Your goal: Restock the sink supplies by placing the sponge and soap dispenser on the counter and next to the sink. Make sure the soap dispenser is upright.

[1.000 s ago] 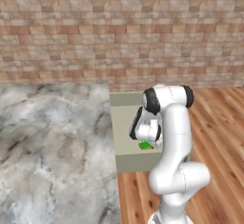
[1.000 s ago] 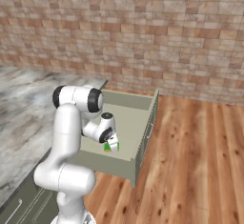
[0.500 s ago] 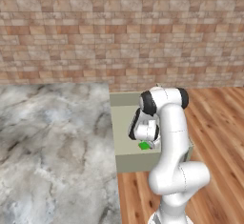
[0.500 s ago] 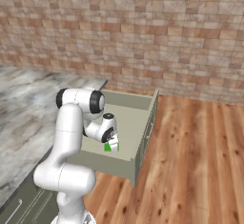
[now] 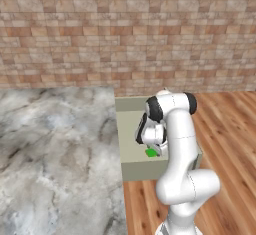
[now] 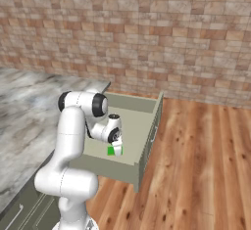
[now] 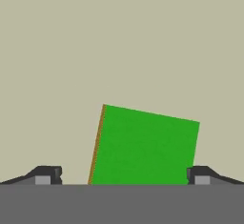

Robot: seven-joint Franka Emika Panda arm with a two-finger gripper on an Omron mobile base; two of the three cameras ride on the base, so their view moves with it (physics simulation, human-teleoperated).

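Down inside the open drawer (image 6: 142, 114), the gripper (image 7: 124, 175) hangs over the sponge (image 7: 145, 144) with its jaws released: the two dark fingertips (image 7: 46, 174) stand well apart, one on either side of the green pad, and neither is seen touching it. The sponge lies flat on the drawer's pale beige floor, green face up, with a thin yellow-orange layer showing along one edge; it sits slightly skewed between the fingertips.

Seen from the right base view, the gripper (image 6: 116, 147) points down at the sponge (image 6: 114, 150), which rests near the drawer's front wall, toward the side closer to the arm. From the left base view the sponge (image 5: 151, 152) shows as a small green patch just below the hand, partly covered by the gripper, which is just above it.

The drawer (image 5: 131, 124) is pulled out from the cabinet, beside the end of the counter (image 5: 55, 149), whose grey-white veined marble top spreads away from the drawer on the side opposite the wooden floor (image 6: 206, 165). A brick wall (image 5: 125, 29) stands behind the drawer and the counter. Whether the fingertips reach as low as the sponge's sides cannot be told.
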